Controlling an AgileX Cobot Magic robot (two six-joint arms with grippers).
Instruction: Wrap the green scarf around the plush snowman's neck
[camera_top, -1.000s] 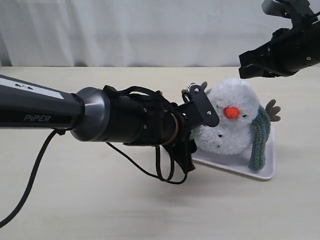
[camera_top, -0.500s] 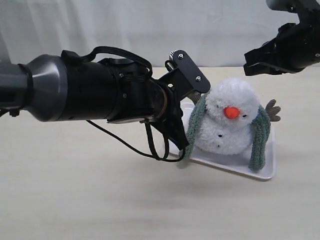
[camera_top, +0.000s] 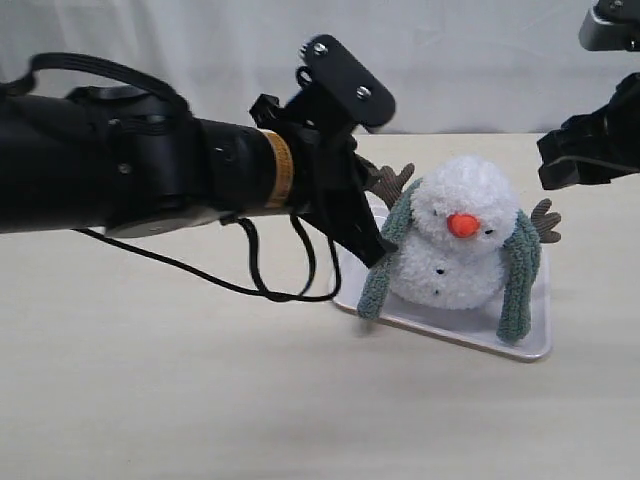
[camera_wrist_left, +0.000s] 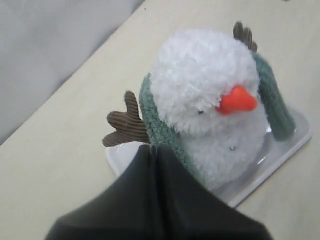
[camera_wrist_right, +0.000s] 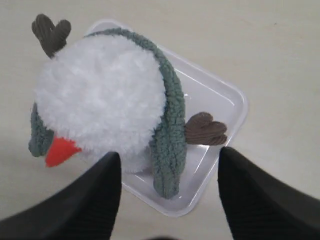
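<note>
The green scarf (camera_top: 520, 285) now drapes both sides of the plush snowman (camera_top: 460, 250); left gripper (camera_wrist_left: 151, 148) jaws newly shut, right gripper (camera_wrist_right: 167, 155) jaws newly wide, empty; ends uncrossed

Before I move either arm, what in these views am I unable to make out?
Left wrist view: whether the left gripper pinches the green scarf; its own dark, blurred jaws cover that spot.
Exterior view: the scarf behind the neck, hidden by the plush snowman.
Exterior view: most of the right gripper, cut off by the frame's edge.
Right wrist view: the snowman's buttons, hidden under its head.
</note>
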